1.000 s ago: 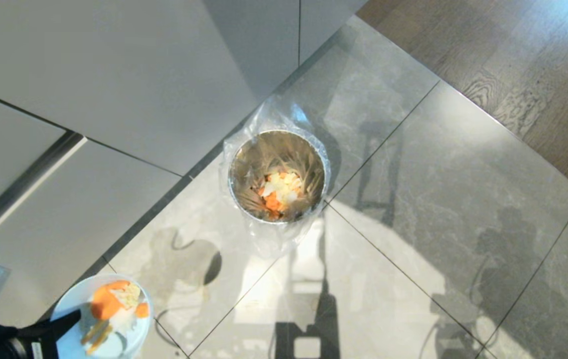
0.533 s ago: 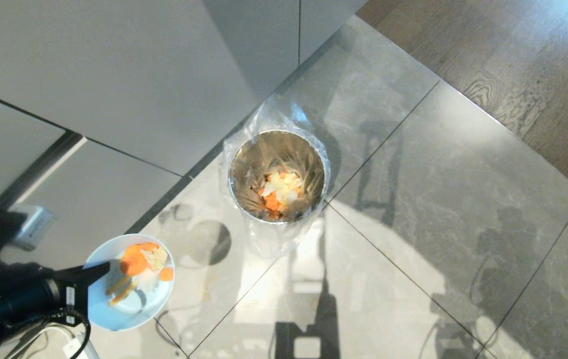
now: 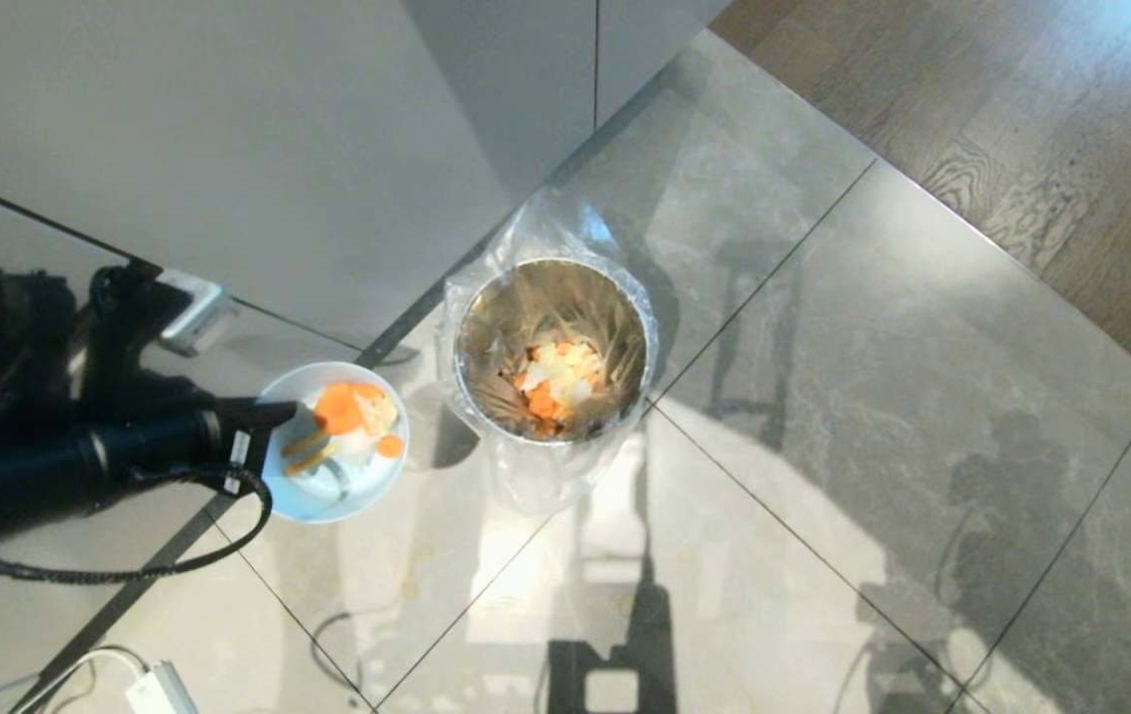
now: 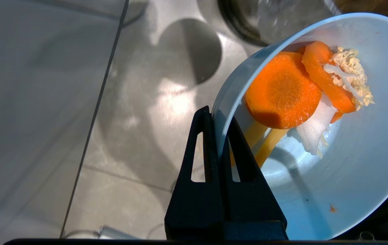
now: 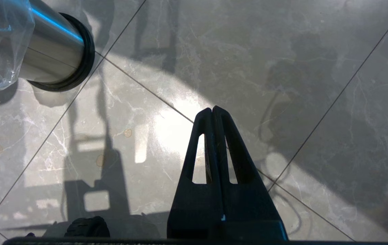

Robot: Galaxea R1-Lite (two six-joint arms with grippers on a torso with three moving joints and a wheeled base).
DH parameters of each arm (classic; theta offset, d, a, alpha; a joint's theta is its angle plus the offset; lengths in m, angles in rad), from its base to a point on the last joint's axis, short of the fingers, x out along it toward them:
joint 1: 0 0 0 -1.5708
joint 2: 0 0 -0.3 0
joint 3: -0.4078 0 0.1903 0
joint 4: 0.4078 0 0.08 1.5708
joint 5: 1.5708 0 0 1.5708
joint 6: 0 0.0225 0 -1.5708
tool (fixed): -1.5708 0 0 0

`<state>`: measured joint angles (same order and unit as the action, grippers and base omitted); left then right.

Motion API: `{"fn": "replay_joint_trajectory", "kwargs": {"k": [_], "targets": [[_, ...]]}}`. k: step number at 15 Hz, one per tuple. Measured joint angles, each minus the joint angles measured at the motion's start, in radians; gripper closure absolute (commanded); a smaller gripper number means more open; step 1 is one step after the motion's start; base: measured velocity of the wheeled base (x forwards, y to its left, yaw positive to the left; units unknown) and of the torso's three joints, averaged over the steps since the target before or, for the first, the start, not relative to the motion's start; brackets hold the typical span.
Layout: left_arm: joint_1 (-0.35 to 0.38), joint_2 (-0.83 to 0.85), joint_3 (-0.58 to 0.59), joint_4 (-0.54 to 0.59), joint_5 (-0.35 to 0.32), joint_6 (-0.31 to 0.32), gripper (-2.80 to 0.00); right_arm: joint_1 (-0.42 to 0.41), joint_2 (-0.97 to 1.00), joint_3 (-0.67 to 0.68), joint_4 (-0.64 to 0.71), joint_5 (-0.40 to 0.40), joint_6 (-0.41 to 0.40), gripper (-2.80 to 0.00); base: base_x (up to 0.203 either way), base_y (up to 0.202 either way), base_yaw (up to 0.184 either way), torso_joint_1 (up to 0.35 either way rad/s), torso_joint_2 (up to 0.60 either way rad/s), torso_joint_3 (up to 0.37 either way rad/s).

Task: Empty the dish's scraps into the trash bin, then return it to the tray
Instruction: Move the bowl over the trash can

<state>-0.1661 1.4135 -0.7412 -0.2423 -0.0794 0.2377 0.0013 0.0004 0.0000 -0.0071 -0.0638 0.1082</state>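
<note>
The left pincer (image 4: pixel 219 117), closed thin on the rigid, likely slick white bowl's (image 4: pixel 333 190) rim, carries loose scraps (image 4: pixel 282 90), so the hold looks tip-prone.

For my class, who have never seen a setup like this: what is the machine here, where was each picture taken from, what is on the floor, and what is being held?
It is a two-armed robot with cameras on its head and on both wrists. The head view looks down at a grey tiled floor, where a shiny metal trash bin lined with a clear bag already holds some food bits. The left gripper pinches the rim of a small white dish beside the bin, not over it. The left wrist view shows that grip close up, with the scraps, carrot slices and pale vegetable pieces, inside. The right wrist view shows the right gripper shut, empty, hanging above the floor.
</note>
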Motion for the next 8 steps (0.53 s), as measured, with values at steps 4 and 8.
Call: {"fn": "replay_joint_trajectory", "kwargs": {"k": [4,8], "targets": [[-0.059,0.088,-0.166,0.047,0.009,-0.001,0.0,0.0,0.0,0.0,0.0,0.0,0.0,0.0,0.0,0.0,0.0,0.0,0.0,0.0],[-0.146,0.107,-0.255,0.156,0.097,-0.042,0.0,0.0,0.0,0.0,-0.001,-0.001,0.0,0.0,0.0,0.0,0.0,0.0,0.0,0.0]]}}
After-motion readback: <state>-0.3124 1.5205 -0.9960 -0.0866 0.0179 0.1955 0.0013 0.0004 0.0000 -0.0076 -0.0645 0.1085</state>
